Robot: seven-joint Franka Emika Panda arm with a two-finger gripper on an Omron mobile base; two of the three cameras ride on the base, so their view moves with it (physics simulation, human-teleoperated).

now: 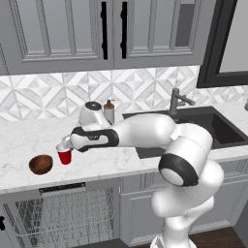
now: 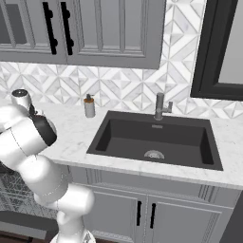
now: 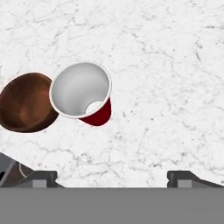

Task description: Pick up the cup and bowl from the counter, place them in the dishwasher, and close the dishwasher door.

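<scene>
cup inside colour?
White inside with a white rim; the cup is red outside. Hand view shows it best.

In the left base view the arm's hand covers the gripper (image 1: 63,144) and the upper rim of the cup (image 1: 65,156), so whether the fingers touch it cannot be told. The dishwasher (image 1: 60,213) rack runs off the bottom edge. In the hand view the cup's rim overlaps the near edge of the bowl (image 3: 24,103), and the fingertips (image 3: 41,178) show above the grey band at the bottom.

We see a glossy white arm (image 1: 145,133) of rounded segments. Dark bands ring its joints. Its fingertips (image 3: 41,177) are dark grey.
</scene>
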